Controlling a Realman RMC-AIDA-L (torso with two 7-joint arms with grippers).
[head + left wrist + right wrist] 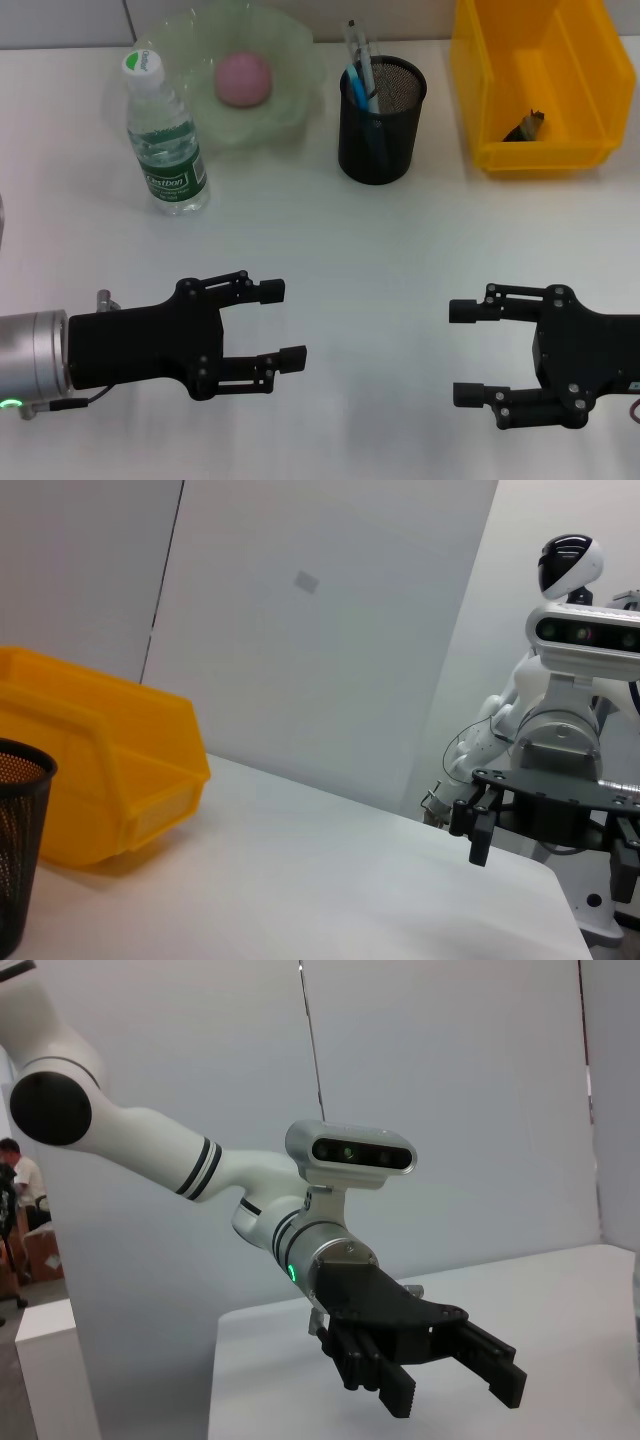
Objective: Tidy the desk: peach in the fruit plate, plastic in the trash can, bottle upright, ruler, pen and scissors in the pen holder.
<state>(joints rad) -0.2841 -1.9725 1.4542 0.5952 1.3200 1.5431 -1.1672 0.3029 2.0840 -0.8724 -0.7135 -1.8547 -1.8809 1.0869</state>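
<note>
Both pincers, left pincer [285, 323] and right pincer [462, 352], released and empty at six o'clock; possible tipping of upright bottle [166, 135] at ten o'clock on reaching past.

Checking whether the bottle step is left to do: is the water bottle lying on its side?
No, the water bottle stands upright on the table, cap up, beside the fruit plate.

— What do we see of the robot's body?
— We see two matte black grippers, the left gripper [283, 323] on a silver wrist cuff with a green light, the right gripper [462, 353] showing small screws.
— And the arm?
— White segments with black bands.
</note>
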